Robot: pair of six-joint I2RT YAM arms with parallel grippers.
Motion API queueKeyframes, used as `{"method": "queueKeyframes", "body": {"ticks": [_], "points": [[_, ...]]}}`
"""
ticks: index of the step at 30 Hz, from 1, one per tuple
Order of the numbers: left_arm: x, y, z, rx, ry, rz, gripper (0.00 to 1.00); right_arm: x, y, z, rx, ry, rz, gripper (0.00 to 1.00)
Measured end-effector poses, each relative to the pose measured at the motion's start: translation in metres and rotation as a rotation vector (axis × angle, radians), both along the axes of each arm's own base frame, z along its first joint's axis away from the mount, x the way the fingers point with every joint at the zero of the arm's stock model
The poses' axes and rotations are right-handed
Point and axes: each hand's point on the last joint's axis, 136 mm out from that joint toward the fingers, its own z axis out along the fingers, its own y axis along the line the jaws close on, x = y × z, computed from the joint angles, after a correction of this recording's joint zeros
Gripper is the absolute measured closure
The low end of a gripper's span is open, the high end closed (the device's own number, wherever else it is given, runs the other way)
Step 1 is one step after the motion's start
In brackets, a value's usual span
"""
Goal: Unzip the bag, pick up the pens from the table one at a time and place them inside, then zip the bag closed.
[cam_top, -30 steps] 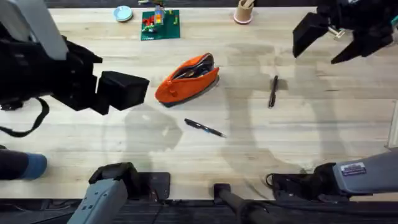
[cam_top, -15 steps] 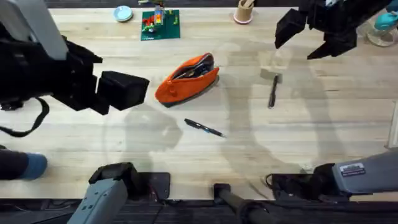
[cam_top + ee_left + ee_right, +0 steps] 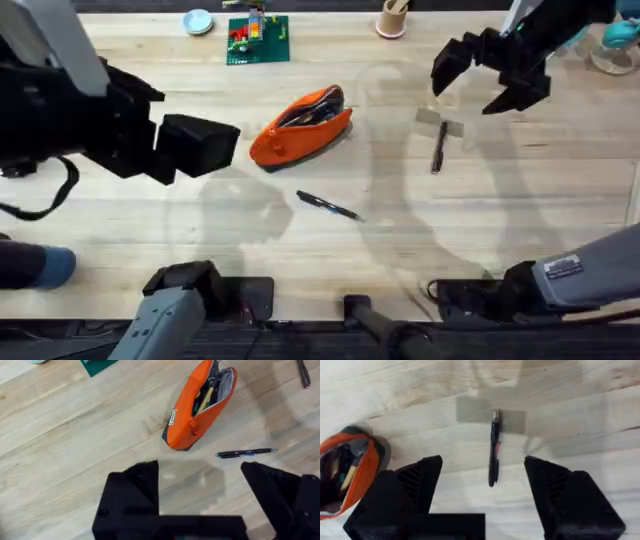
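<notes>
With zip undone:
bag: open
pens: both beside bag on worktop
fingers, both arms: spread, empty

My left arm rises large, dark and blurred near the overhead camera, covering part of the light wooden plank table. In my right wrist view the picture's edge cuts off the orange fabric pencil pouch. Its unzipped mouth shows dark and yellowish contents too small to identify. The far slim black pen runs off the left wrist view.
</notes>
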Motion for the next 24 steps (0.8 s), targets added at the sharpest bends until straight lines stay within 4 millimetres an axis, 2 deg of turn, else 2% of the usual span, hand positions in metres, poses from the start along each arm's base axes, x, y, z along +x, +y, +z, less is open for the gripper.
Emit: {"method": "queueKeyframes", "body": {"ticks": [24], "points": [[0.0, 0.0, 0.0, 0.0, 0.0, 0.0, 0.006, -0.008, 0.003, -0.052, -0.012, 0.018, -0.08, 0.006]]}}
